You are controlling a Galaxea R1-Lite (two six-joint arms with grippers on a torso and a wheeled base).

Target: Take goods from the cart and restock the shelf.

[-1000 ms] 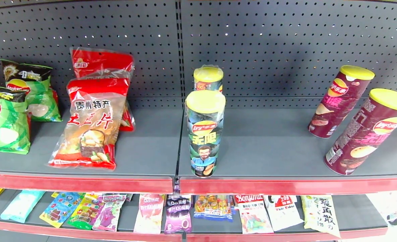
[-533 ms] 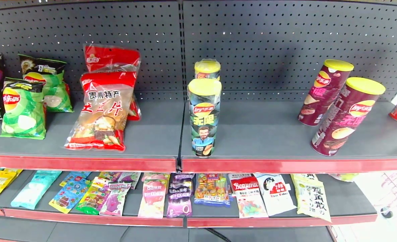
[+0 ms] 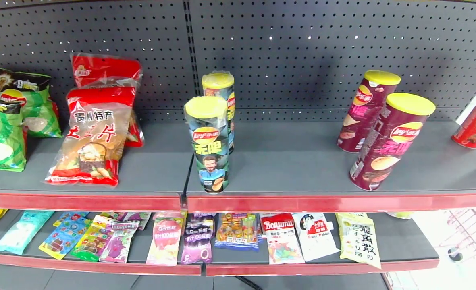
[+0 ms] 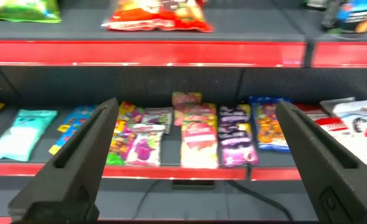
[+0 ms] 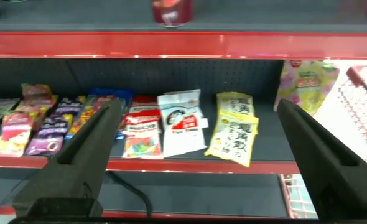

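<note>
Access to the cart (image 3: 475, 237) governs the coming move: we see its wire side low past the right end of the shelf (image 3: 294, 161), so we judge it nearer the right tool (image 5: 199, 102) than the left tool (image 4: 196, 104), both spread wide and holding nothing.

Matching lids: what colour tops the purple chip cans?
Yellow lids on the purple cans, clearest in head view.

The shelf (image 3: 294, 161) is backed by a dark grey perforated panel (image 3: 322, 48), which is split by a vertical seam (image 3: 189, 60) at upper centre. Its grey boards are edged with red strips (image 3: 322, 202). A pale, brightly lit floor (image 3: 463, 278) is seen at lower right.
</note>
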